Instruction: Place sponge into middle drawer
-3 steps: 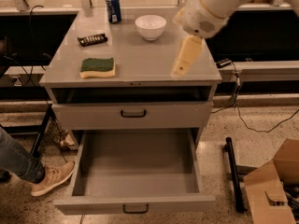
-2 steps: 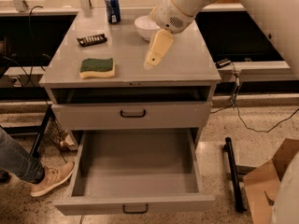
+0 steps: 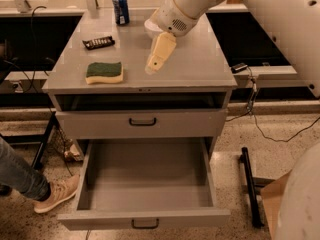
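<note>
Grey metal forms the cabinet, which stands on a speckled stone floor with dark space under a long counter behind it. The robot's white arm reaches in over the cabinet's back right corner.

At the bottom of the cabinet front, the middle drawer is pulled fully out, its plain grey floor bare. Above it sits a closed drawer with a black bar handle, and above that is a dark recess just under the cabinet top.

To the cabinet's left a leg in jeans ends in a tan shoe. A cardboard box lies low to the cabinet's right.

The gripper hangs over the middle of the cabinet top, tilted down and to the left. Its pale fingers are wide open and hold nothing.

The sponge lies flat near the top's front left edge, green side up, just left of the gripper tip and apart from it.

Counted on the cabinet top:
- one sponge
- one white bowl, half hidden by the arm at the back
- one blue can, upright at the back left
- one black candy wrapper, between can and sponge

The cabinet front shows two handled drawers.
</note>
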Available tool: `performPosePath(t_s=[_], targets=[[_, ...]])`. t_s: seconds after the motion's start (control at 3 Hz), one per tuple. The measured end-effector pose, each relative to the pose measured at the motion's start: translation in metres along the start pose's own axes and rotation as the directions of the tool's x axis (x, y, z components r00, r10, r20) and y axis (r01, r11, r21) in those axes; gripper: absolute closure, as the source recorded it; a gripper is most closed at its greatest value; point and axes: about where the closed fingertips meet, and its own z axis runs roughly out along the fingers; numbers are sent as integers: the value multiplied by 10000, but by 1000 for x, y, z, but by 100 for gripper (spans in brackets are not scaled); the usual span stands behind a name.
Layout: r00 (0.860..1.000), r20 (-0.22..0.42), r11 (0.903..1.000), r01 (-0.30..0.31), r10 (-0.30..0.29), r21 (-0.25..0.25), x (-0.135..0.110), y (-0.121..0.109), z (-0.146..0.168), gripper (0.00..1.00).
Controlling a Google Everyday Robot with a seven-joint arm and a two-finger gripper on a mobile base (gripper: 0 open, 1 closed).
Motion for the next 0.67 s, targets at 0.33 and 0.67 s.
performPosePath(t_s=[0.33, 0.67], targets=[[9996, -265, 9991, 116, -127, -404, -16, -12, 39, 0], [9953, -858, 9928, 351, -451, -1146, -42, -15, 98, 0]])
